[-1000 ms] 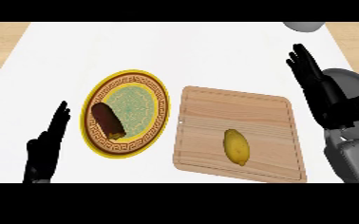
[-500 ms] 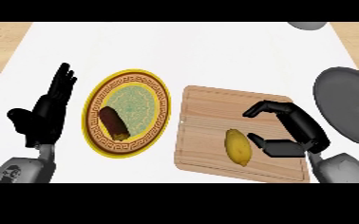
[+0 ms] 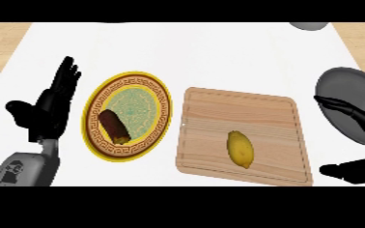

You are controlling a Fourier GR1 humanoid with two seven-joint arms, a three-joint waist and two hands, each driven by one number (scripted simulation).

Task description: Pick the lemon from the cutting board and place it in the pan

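Head view: lemon point(image 3: 240, 148) lies free on cutting board point(image 3: 244, 134), lower centre, bare wood all round. Pan point(image 3: 345, 100) cut by right frame edge. Right hand point(image 3: 348, 170) only partly in frame at right edge, off lemon since half second ago; finger state cannot tell. Left hand point(image 3: 51, 102) at left, fingers straight, thumb spread. Plate point(image 3: 127, 115) beside board carries dark, possibly chocolate, item point(image 3: 114, 126). White counter point(image 3: 185, 53).
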